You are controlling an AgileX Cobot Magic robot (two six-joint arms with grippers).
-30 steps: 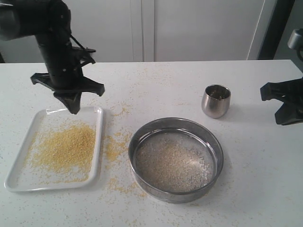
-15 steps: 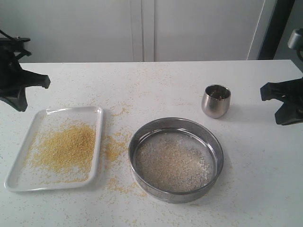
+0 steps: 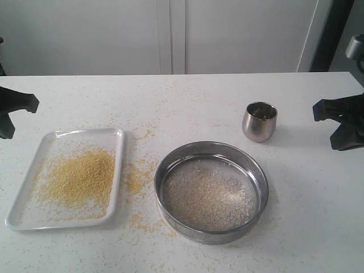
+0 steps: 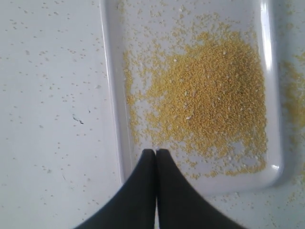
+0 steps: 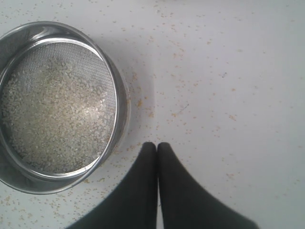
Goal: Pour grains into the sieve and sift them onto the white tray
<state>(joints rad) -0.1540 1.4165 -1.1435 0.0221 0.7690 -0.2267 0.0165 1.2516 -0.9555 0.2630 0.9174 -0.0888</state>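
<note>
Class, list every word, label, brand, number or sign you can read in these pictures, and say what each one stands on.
None: no view shows any readable text. The white tray, the sieve, the steel cup and the table all look unmarked.

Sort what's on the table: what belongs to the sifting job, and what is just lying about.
Job: sieve, holding pale coarse grains; white tray, holding fine yellow grains; steel cup, upright, apart from the sieve.
Lying about: loose grains strewn on the table between tray and sieve.
</note>
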